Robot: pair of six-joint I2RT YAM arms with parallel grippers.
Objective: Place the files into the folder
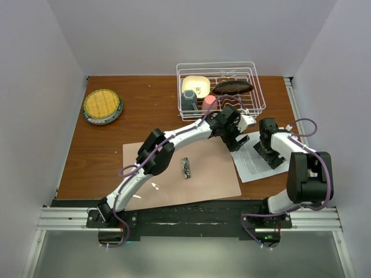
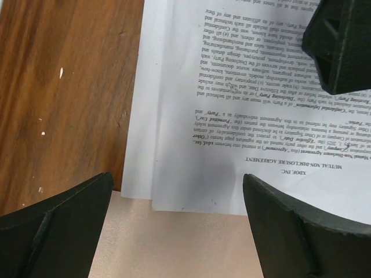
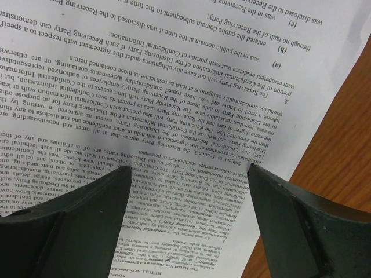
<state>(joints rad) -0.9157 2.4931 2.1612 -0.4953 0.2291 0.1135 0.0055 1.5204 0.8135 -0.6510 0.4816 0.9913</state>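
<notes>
The salmon-pink folder lies open and flat near the table's front, its small silver clip on the spine. The files, white printed sheets, lie on the wood just right of it, their left edge overlapping the folder's right edge. My left gripper hovers open over that overlap. In the left wrist view its fingers straddle the files' bottom edge and the folder, with nothing between them. My right gripper stands open low over the files, fingertips spread over the text.
A white wire rack at the back holds a bowl, cups and a dark dish, close behind both grippers. A yellow plate sits at the back left. Bare wood shows right of the sheets. White walls enclose the table.
</notes>
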